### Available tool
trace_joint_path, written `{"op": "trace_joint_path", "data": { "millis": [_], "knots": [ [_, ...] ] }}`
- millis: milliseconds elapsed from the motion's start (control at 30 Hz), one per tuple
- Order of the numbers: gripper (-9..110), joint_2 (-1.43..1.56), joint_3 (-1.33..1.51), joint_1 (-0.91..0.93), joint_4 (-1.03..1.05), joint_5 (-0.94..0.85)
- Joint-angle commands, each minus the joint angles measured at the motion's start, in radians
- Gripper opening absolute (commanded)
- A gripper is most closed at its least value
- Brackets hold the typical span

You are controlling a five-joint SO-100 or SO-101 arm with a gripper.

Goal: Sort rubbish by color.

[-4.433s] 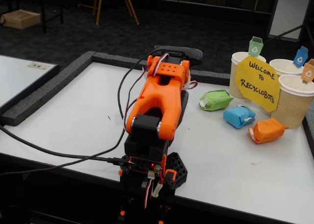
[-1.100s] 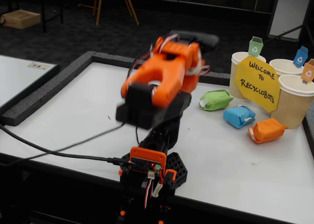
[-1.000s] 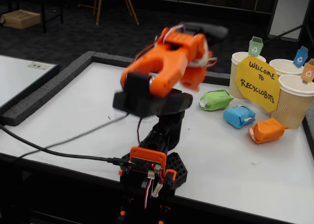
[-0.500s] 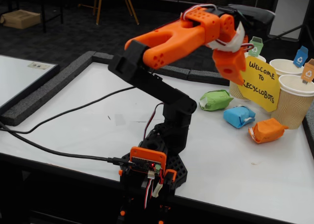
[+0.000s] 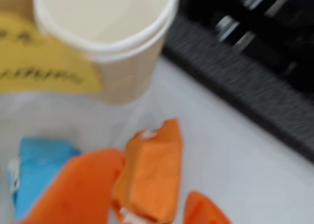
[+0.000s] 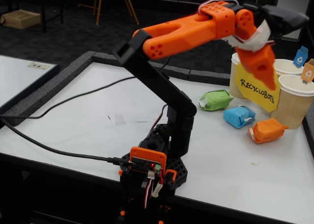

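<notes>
The orange lump [image 6: 267, 130] lies on the white table in front of the cups, the blue lump [image 6: 239, 116] to its left and the green lump [image 6: 216, 100] further left. My gripper [image 6: 267, 84] hangs in the air above the blue and orange lumps, pointing down, in front of the yellow sign. In the wrist view the orange lump [image 5: 149, 175] shows below, between my spread orange fingers [image 5: 73, 189], and the blue lump [image 5: 37, 170] lies to its left. The gripper [image 5: 154, 185] is open and holds nothing. The green lump is outside the wrist view.
Three tan ribbed paper cups [image 6: 294, 94] with small colored tags stand at the table's right rear, behind the yellow sign [image 6: 257, 89]. One cup [image 5: 105, 37] fills the top of the wrist view. A black raised border [image 6: 73, 69] rims the table. Cables run off to the left.
</notes>
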Motion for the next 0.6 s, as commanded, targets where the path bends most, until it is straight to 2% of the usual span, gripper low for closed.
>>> {"op": "trace_joint_path", "data": {
  "millis": [0,300,567],
  "knots": [
    [10,0.011,-0.193,0.040,-0.005,-0.035],
    [10,0.023,-0.430,0.040,0.310,-0.035],
    [10,0.064,-0.494,0.037,0.514,-0.035]
  ]
}}
